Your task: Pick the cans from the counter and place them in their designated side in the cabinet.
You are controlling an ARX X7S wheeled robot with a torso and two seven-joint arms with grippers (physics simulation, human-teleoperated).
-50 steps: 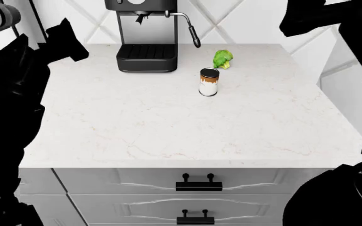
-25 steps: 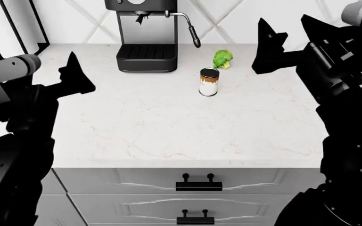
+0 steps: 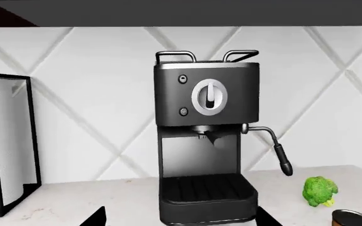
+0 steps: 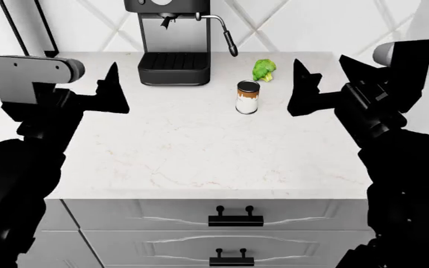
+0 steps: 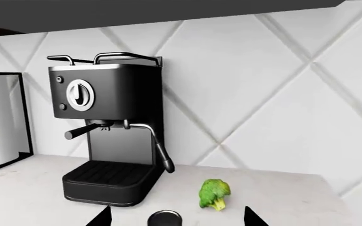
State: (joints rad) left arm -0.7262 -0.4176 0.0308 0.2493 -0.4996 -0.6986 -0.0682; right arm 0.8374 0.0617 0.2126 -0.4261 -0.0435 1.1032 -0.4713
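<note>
One can, white with a brown band and a dark lid, stands upright on the white counter in front of the broccoli. Its lid shows in the right wrist view, between my right fingertips' lines and farther out, and at the edge of the left wrist view. My right gripper is open and empty, hovering just right of the can. My left gripper is open and empty over the counter's left side, facing the coffee machine. The second can is out of view.
A black coffee machine stands at the back. A green broccoli floret lies behind the can. A black-framed panel stands at the far left. A dark overhead underside spans the top. Grey drawers lie below.
Both arms have come down and inward over the counter. The right gripper has closed in on the can's right side. The can has not moved.
</note>
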